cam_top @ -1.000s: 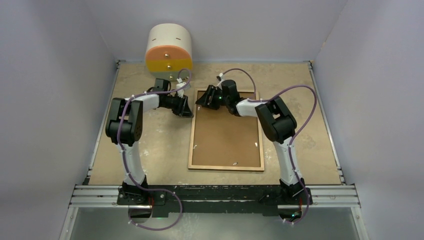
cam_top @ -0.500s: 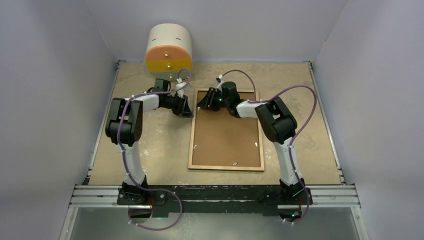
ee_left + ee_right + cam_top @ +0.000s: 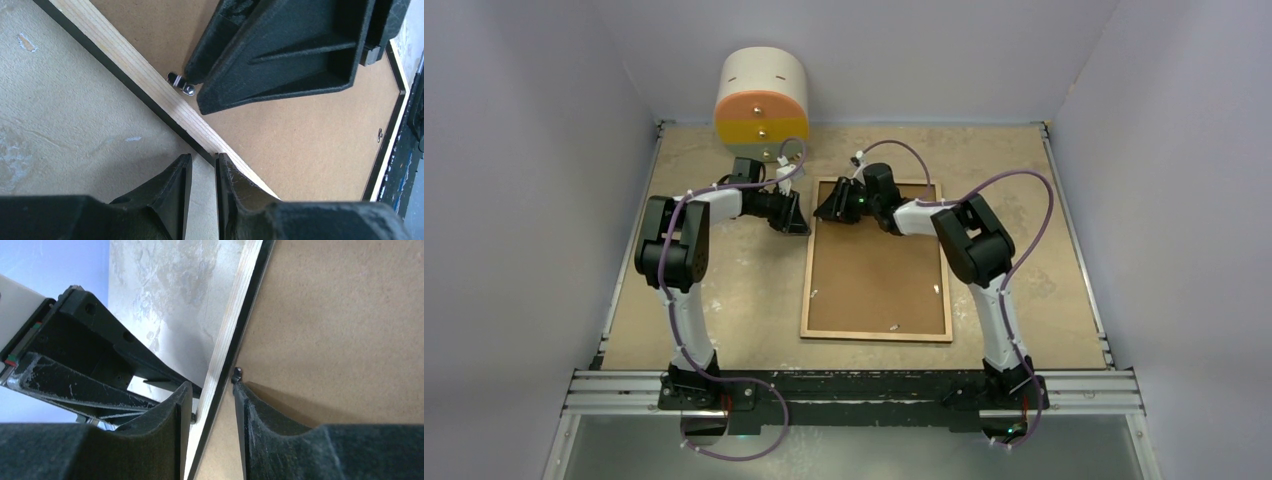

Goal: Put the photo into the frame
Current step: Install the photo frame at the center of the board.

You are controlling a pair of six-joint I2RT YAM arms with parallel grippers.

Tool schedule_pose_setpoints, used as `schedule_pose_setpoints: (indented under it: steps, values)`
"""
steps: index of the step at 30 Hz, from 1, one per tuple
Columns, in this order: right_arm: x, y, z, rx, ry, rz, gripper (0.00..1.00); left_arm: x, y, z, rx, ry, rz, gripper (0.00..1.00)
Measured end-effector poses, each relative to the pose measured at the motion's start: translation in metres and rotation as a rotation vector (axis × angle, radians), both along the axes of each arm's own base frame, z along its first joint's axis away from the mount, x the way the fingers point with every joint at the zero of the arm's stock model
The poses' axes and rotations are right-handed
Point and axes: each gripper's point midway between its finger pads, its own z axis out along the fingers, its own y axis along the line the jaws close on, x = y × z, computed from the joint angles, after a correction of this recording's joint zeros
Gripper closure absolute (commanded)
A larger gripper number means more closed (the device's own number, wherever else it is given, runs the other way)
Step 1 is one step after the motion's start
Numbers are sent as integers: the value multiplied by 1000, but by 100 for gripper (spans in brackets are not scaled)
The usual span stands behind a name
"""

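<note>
The frame lies back-up on the table, with the brown backing board inside its light wood rail. The photo is hidden. My left gripper sits at the frame's left rail. In the left wrist view its fingers stand a narrow gap apart with bare table between them, and the frame's black edge meets the right fingertip. My right gripper is open astride the rail. One finger is outside the frame. The other rests on the board by a small metal tab.
A cream, orange and yellow drum-shaped object stands at the back left, just behind the left arm. Small metal tabs sit along the frame's inner edge. Grey walls close in the table on three sides.
My right gripper has shifted slightly left to the frame's left rail. The left arm and the frame have not visibly moved.
</note>
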Motion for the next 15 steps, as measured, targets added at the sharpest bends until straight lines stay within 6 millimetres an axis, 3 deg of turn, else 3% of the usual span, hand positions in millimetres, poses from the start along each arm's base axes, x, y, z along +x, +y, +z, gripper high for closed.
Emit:
schedule_pose_setpoints:
  steps: [15]
  values:
    - [2, 4, -1, 25, 8, 89, 66, 0, 0, 0, -3, 0, -1, 76]
